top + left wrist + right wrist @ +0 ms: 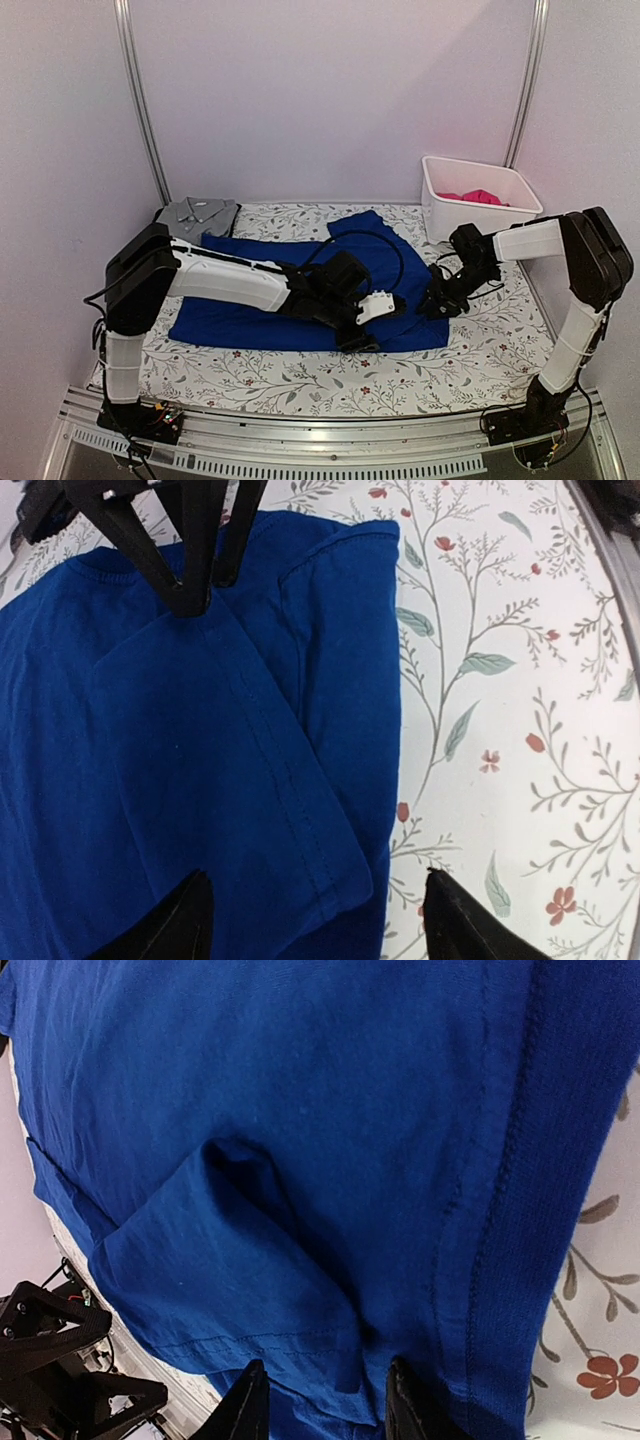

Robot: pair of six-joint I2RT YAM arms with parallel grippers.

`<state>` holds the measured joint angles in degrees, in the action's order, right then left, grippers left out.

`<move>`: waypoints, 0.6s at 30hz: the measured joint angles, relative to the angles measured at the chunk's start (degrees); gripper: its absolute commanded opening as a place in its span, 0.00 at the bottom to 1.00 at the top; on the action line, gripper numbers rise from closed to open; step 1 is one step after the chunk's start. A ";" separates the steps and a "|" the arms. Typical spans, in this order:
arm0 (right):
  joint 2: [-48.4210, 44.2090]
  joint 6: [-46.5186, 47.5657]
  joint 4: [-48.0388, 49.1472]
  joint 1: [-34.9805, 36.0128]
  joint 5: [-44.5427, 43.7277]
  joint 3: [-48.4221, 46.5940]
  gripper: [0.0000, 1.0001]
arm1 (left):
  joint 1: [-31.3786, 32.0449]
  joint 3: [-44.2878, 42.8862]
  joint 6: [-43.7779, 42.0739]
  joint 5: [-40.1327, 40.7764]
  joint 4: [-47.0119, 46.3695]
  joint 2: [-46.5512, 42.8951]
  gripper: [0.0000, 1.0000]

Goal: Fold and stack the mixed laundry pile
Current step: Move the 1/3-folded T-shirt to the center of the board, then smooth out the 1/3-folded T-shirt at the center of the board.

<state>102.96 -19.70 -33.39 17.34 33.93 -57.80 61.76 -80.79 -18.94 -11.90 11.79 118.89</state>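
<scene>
- The royal-blue garment (260,290) is lying spread across the floral table covering (300,385). The grey collared shirt (198,215) is sitting folded at the far left, and the pink garment (478,197) is waiting in the white bin (440,205).
- The left gripper (320,925) is hovering wide open over the sleeve hem, holding nothing.
- The right gripper (322,1400) is standing partly open around a blue fold (whether it is pinching, I cannot tell).
- For a neat fold, both should be gripping the same edge and lifting evenly.

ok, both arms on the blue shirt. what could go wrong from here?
Right jaws straddle a bunched fold of the blue shirt: they may pinch several layers and drag a crease along. Left jaws hang open over its hem by the table cover: closing could catch that cover too.
</scene>
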 measured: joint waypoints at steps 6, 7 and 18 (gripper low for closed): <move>0.96 0.31 -0.02 0.02 -0.66 -0.11 0.23 | 1.25 -1.25 -2.40 6.23 -0.07 3.06 0.59; 1.11 0.15 -0.02 0.02 -0.63 -0.31 0.20 | 1.36 -1.46 -2.75 7.32 -0.13 3.56 0.57; 1.29 -0.07 0.70 0.02 1.38 -5.01 0.00 | 0.66 0.09 -1.77 14.32 -2.25 2.43 0.37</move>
<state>104.25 -19.77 -32.69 17.37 35.31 -62.81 62.41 -80.71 -20.71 2.42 9.54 121.32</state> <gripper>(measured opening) 0.005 0.402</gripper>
